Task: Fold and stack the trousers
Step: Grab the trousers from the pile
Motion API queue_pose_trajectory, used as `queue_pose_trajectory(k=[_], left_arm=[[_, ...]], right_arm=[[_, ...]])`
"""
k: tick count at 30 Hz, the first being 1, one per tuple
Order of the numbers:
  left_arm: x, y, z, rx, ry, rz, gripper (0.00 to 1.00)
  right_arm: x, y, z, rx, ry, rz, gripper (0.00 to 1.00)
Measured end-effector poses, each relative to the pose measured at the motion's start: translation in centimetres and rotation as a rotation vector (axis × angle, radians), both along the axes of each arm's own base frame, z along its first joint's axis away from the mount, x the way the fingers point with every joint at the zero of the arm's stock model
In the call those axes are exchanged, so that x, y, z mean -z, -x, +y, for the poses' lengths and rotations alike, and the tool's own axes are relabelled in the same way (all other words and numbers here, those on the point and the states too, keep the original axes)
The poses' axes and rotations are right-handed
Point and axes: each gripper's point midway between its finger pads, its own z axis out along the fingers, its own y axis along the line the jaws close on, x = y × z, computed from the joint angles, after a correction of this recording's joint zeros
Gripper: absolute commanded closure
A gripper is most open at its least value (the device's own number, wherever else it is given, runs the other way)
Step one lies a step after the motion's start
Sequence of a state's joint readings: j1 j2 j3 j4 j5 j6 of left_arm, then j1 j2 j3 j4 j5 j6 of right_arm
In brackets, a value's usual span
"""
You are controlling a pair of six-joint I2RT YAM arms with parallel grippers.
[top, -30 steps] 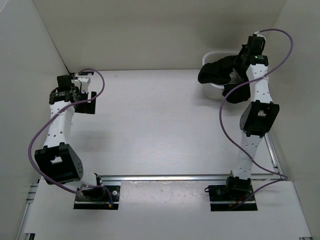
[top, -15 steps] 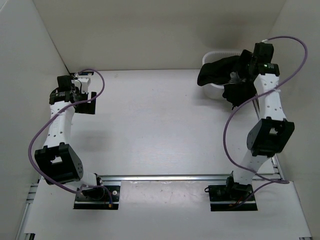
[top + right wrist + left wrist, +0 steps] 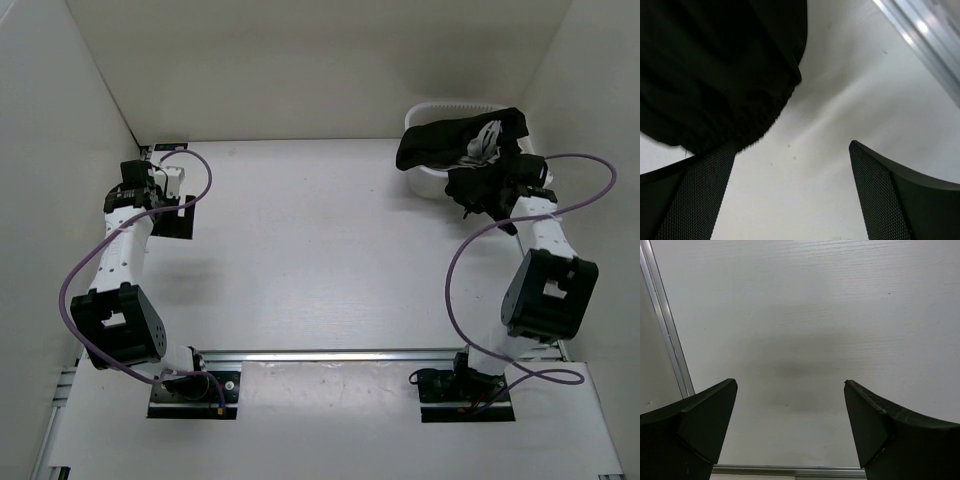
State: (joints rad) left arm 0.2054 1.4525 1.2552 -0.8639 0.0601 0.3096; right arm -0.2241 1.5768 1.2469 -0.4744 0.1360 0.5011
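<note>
The black trousers (image 3: 445, 145) lie bunched over the rim of a white basket (image 3: 440, 108) at the back right. One dark fold (image 3: 478, 186) spills down onto the table. My right gripper (image 3: 497, 197) hovers just beside that fold, open and holding nothing. In the right wrist view the trousers (image 3: 715, 65) fill the upper left, their hem just above my left fingertip (image 3: 715, 170); the right gripper (image 3: 792, 146) has only table between its jaws. My left gripper (image 3: 172, 215) hangs open over the far left of the table; in its wrist view the left gripper (image 3: 790, 385) is empty.
White walls enclose the table on the left, back and right. An aluminium rail (image 3: 350, 353) runs across the near side by the arm bases. Another rail (image 3: 667, 335) shows beside the left gripper. A purple cable (image 3: 470, 240) loops off the right arm.
My right gripper has opened and let go of the trousers, then dropped back toward the near right. The trousers now rest on the basket. The left arm shifted slightly.
</note>
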Motion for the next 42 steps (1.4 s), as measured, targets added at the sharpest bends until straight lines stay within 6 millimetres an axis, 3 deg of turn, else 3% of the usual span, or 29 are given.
queue_pose_trajectory(k=[5,11,14,15,18,19,25,28,32,35,39,41,42], left_arm=[[0.0,0.0,0.0,0.0,0.0,-0.001,0.0],[0.0,0.0,0.0,0.001,-0.002,0.0,0.0],[0.0,0.0,0.1,0.0,-0.008,0.001,0.0],[0.0,0.0,0.2,-0.002,-0.011,0.001,0.0],[0.0,0.0,0.3,-0.005,-0.016,0.002,0.0],[0.0,0.1,0.3,-0.006,-0.018,0.003,0.0],[0.0,0.1,0.4,-0.007,-0.019,0.004,0.0],[0.0,0.1,0.4,-0.007,-0.019,0.003,0.0],[0.0,0.1,0.4,-0.007,-0.019,0.003,0.0],[0.0,0.0,0.4,-0.007,-0.019,0.003,0.0],[-0.7,-0.3,0.4,-0.007,-0.022,-0.013,0.0],[-1.4,-0.8,0.5,-0.007,-0.025,-0.03,0.0],[-1.7,-1.1,0.6,-0.007,-0.028,-0.042,0.0]], right_arm=[[3.7,-3.0,0.4,-0.023,-0.048,-0.004,0.01],[3.4,-6.0,0.6,-0.066,-0.048,-0.067,0.05],[3.0,-7.4,0.5,-0.099,-0.039,-0.09,0.29],[3.0,-7.5,0.6,-0.111,-0.04,-0.092,0.64],[2.6,-8.0,0.9,-0.123,-0.04,-0.112,0.85],[2.4,-8.3,0.8,-0.122,-0.039,-0.124,1.0],[1.7,-8.3,0.7,-0.135,-0.018,-0.13,1.0],[0.1,-8.1,0.6,-0.14,0.0,-0.156,1.0],[-5.0,-7.3,0.7,-0.151,0.035,-0.241,1.0],[-11.6,-7.6,0.5,-0.155,0.081,-0.36,1.0],[-24.9,-9.4,0.7,-0.182,0.16,-0.61,1.0],[-32.6,-9.6,2.1,-0.231,0.195,-0.781,1.0],[-36.4,-9.2,4.0,-0.277,0.204,-0.875,1.0]])
